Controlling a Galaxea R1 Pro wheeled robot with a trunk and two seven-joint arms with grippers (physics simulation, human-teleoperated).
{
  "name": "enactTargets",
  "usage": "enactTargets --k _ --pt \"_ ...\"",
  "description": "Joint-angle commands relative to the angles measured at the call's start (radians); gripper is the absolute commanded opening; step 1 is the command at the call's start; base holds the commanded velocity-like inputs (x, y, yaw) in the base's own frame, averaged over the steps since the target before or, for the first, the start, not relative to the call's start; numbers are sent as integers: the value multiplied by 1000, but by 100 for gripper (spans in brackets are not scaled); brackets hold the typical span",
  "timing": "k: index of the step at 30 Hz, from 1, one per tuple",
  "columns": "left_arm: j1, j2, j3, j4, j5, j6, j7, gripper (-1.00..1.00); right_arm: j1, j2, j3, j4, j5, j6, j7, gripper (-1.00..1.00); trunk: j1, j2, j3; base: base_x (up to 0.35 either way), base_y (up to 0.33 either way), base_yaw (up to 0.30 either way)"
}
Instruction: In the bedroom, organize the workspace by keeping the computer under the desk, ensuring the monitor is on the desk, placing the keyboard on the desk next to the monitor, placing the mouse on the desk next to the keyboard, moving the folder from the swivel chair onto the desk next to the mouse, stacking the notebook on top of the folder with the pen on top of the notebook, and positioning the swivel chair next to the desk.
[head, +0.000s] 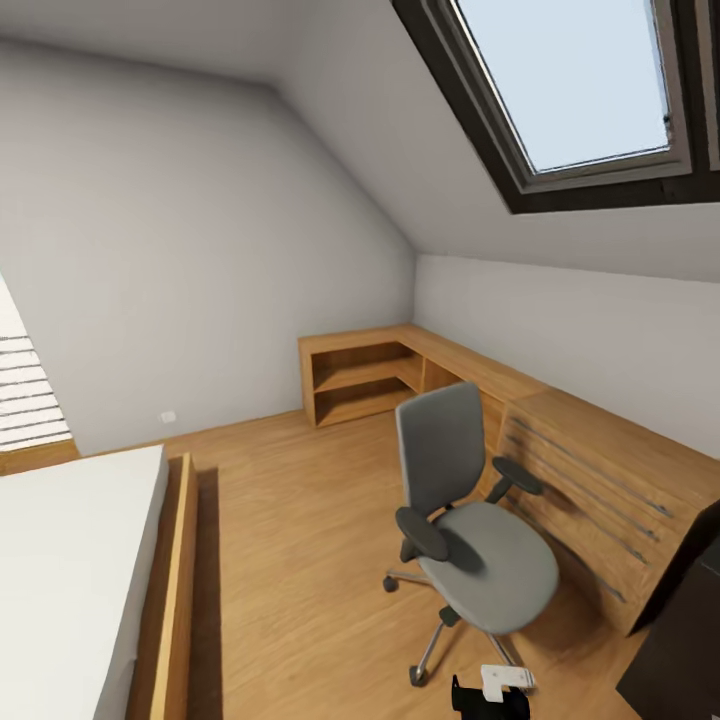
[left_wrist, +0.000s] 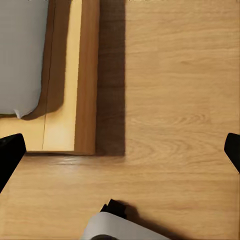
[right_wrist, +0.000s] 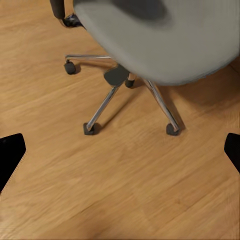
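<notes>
Grey padding covers the swivel chair (right_wrist: 160, 40), which is seen ahead of the right gripper (right_wrist: 120, 150) on the wooden floor (right_wrist: 120, 190), its seat bare, just beside a wooden dresser (head: 600, 490). The right jaws are spread wide with nothing between them. The left gripper (left_wrist: 120, 150) is likewise spread, and a wooden bed frame (left_wrist: 80, 75) lies ahead of it.

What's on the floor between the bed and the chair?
Nothing: in the head view, bare wooden floor runs between the bed and the chair.
</notes>
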Motion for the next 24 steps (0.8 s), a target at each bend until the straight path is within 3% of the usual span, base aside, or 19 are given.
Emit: enactTargets --k 1,10,24 --pt "-1 1 -8 1 7 -4 7 100 -1 0 9 1 -6 -3 -4 100 1 -2 -3 293 -112 199" --pt "-1 1 -8 2 7 -4 7 100 -1 0 10 1 -5 -3 -3 100 1 -2 -13 239 -145 199" --pt "-1 1 -8 2 6 -4 7 100 -1 0 12 2 -3 -3 -2 100 1 -2 -29 35 -47 199"
